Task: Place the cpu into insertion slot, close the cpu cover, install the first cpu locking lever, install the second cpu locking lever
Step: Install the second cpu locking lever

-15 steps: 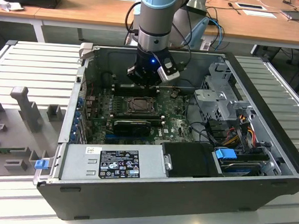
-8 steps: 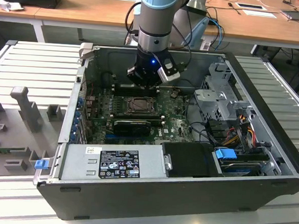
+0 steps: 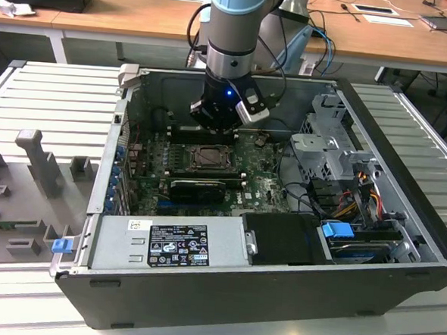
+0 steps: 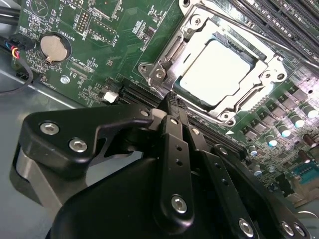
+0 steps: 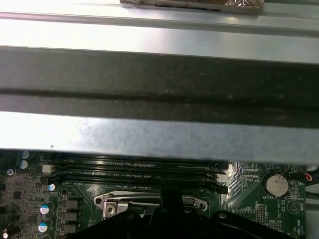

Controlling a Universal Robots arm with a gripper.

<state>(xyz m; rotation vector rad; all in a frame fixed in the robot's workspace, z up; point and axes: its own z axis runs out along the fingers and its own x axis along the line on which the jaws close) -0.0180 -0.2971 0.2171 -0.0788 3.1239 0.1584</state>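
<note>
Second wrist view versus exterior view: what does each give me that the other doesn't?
The second wrist view gives the cpu seated in the insertion slot, the cpu cover closed down around it, and a coin battery. The exterior view gives the whole computer case, the power supply, the blue-latched drive bay and the wooden desks behind. Both share the green motherboard and the gripper near the socket.

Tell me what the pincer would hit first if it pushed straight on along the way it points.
Probably the metal rim of the cpu cover, whose edge lies just beyond the tips of the shut pincer, with the cpu seated behind it. Depth is unclear.
</note>
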